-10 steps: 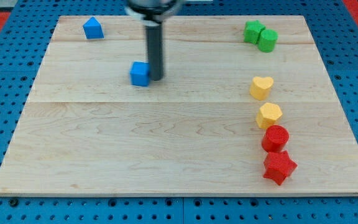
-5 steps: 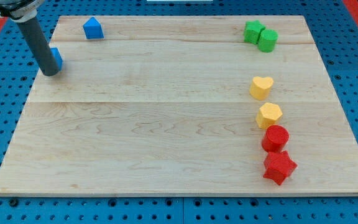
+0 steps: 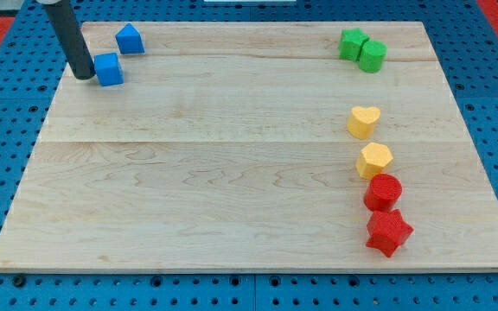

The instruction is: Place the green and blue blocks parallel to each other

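Observation:
A blue cube (image 3: 108, 69) lies near the board's top left, and a blue house-shaped block (image 3: 129, 39) sits just above and to its right, a small gap between them. My tip (image 3: 84, 76) rests on the board right at the blue cube's left side. Two green blocks sit touching at the top right: a star-like one (image 3: 351, 43) and a cylinder (image 3: 372, 56) just below and right of it.
Down the view's right side run a yellow heart (image 3: 363, 121), a yellow hexagon (image 3: 374, 160), a red cylinder (image 3: 383, 192) and a red star (image 3: 388, 231). The wooden board (image 3: 232, 173) lies on a blue perforated surface.
The blue cube went from the board's upper middle to the far left edge, then came back slightly right and up. My tip went from its right side to its left side.

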